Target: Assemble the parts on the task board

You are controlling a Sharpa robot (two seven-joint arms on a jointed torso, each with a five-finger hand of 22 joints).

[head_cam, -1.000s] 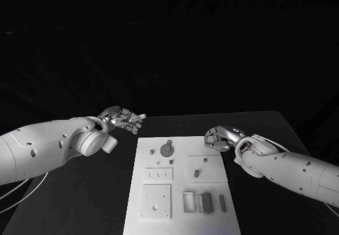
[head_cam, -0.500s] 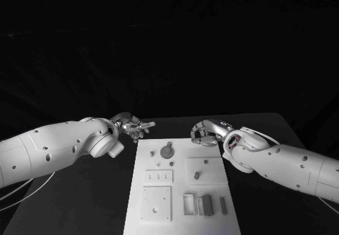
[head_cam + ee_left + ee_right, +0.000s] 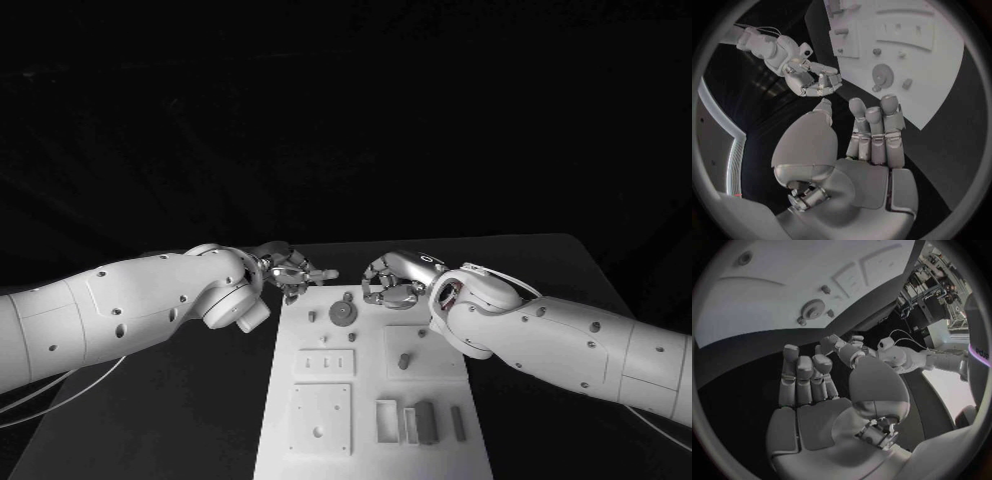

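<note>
Task board (image 3: 372, 400), a white plate, lies mid-table with small grey parts on it; a round disc part (image 3: 342, 314) sits near its far end. Seen from the head camera, the left hand (image 3: 293, 271) hovers at the board's far left corner, the right hand (image 3: 392, 279) at the middle of its far edge, both empty. The left wrist camera shows the left hand (image 3: 856, 142) with fingers slightly bent and close together, above the table beside the board (image 3: 942, 75). The right wrist camera shows the right hand (image 3: 814, 395) with fingers curled, holding nothing, near the board (image 3: 767, 305).
</note>
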